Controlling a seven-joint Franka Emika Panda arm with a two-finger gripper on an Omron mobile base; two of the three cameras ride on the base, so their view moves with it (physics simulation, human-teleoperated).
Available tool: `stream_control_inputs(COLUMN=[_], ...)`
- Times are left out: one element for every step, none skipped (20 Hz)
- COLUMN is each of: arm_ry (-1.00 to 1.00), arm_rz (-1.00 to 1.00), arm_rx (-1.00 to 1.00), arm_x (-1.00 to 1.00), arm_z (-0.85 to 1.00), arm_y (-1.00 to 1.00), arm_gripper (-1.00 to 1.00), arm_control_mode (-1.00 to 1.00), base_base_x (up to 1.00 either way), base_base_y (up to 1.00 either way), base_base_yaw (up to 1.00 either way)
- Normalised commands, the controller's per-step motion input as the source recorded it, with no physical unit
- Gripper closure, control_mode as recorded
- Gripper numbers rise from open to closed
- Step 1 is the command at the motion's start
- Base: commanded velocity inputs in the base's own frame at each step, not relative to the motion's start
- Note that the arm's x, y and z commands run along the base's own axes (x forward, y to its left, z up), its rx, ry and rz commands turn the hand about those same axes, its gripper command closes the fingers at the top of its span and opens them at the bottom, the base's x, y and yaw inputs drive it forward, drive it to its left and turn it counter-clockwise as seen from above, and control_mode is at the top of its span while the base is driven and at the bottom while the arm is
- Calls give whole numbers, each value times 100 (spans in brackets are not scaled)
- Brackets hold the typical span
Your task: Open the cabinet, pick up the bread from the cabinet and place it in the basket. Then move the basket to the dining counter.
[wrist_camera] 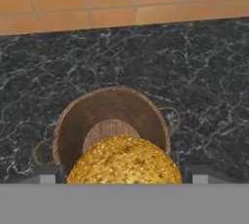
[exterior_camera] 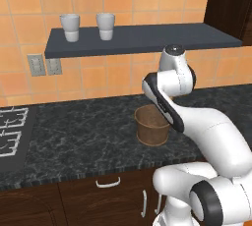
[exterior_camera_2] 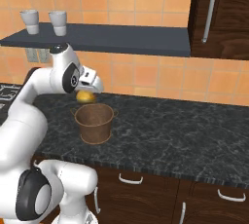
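We find the gripper [exterior_camera_2: 86,96] pinching the bread [exterior_camera_2: 85,96], hanging just above the basket [exterior_camera_2: 94,123] on the black worktop [exterior_camera_2: 160,130]. Placing is in hand; next, we judge, a short descent and release. Two cups [exterior_camera_2: 44,22] sit on the shelf [exterior_camera_2: 112,40], well apart; nothing obstructs

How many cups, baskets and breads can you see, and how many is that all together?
White cups: 2
Brown basket: 1
Bread: 1
Total: 4
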Motion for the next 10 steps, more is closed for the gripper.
stream_control_inputs(arm_ry=[3,0,0,0,0,0,0,0,0,0], arm_rz=[5,4,5,5,6,7,7,7,7,7], arm_rx=[0,0,0,0,0,0,0,0,0,0], arm_x=[22,26,26,32,43,46,56,48,41,44], arm_z=[-95,-79,-75,-66,-61,-55,-51,-50,-44,-49], arm_y=[0,0,0,0,0,0,0,0,0,0], arm_gripper=[100,100,100,100,100,100,100,100,100,100], arm_control_mode=[-100,-100,-100,-100,-100,-100,-100,-100,-100,-100], base_base_x=[0,0,0,0,0,0,0,0,0,0], base_base_y=[0,0,0,0,0,0,0,0,0,0], base_base_yaw=[0,0,0,0,0,0,0,0,0,0])
